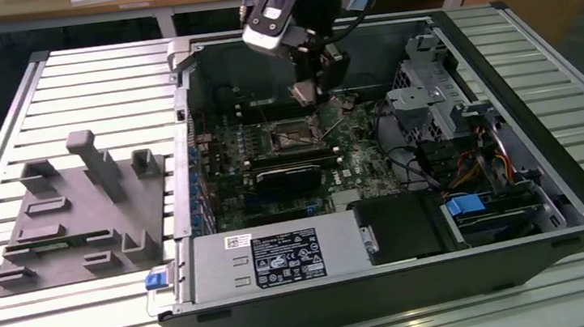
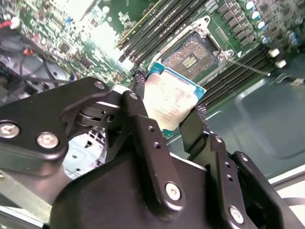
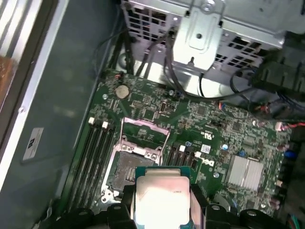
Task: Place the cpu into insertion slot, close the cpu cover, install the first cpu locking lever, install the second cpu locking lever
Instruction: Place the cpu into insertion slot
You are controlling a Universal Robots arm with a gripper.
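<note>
i have the gripper [image 2: 169, 95] clamped on the cpu [image 2: 177, 89] above the empty insertion slot [image 2: 190, 55]; cpu cover [image 3: 143, 124] stands open.

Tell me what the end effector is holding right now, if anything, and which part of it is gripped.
The end effector holds the cpu, pinched by two opposite side edges, not yet in the insertion slot.
</note>
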